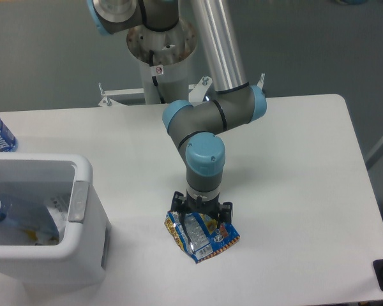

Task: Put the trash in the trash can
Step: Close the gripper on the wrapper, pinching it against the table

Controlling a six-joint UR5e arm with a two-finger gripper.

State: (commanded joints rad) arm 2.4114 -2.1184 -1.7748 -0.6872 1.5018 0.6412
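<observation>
Claw [201, 213] pointing straight down from a vertical wrist sits on the upper edge of the crumpled blue wrapper [202, 235]; its 2 fingers are apart. That wrapper lies on the white table [293, 166], long axis running upper-left to lower-right. A crushed bottle [16, 217] lies inside the white trash can [83, 191].

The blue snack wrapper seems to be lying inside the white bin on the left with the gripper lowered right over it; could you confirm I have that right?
Not quite. The blue snack wrapper lies on the table, to the right of the white bin, not inside it. The gripper is indeed lowered right over it, as the fixed camera view shows.
</observation>
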